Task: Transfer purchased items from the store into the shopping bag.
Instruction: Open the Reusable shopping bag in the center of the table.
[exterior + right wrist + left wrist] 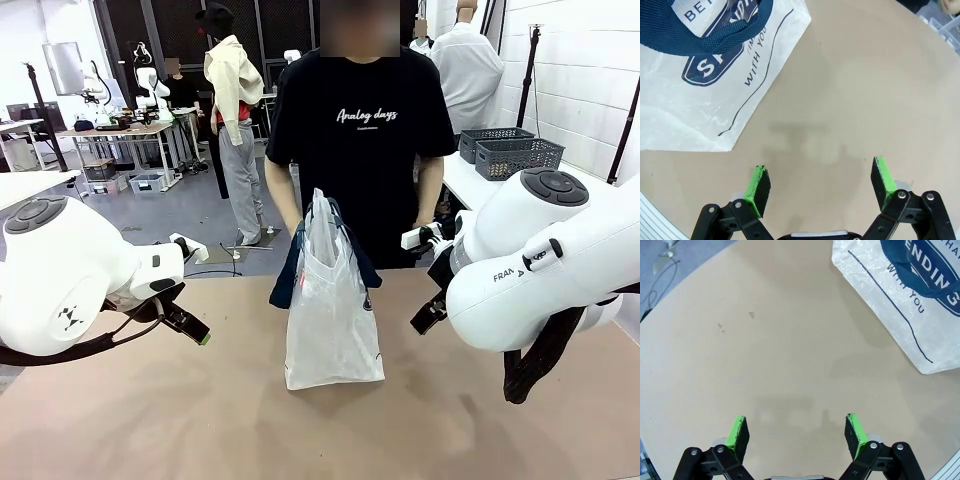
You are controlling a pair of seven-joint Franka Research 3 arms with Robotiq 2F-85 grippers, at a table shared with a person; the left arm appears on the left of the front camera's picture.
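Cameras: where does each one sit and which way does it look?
Front view: sits between the arms, looks across the tan table at the person in a black T-shirt behind the translucent plastic shopping bag with navy handles; white left arm and right arm show.
Left wrist view: sits on the left wrist, looks down at the table; its open left end effector shows.
Right wrist view: same from the right wrist; open right end effector shows.
Shared: both wrist views catch the bag's navy logo.

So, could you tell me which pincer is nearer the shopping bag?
The right pincer: it hovers open close beside a bottom corner of the shopping bag. The left pincer, also open, hangs farther off on the bag's other side.
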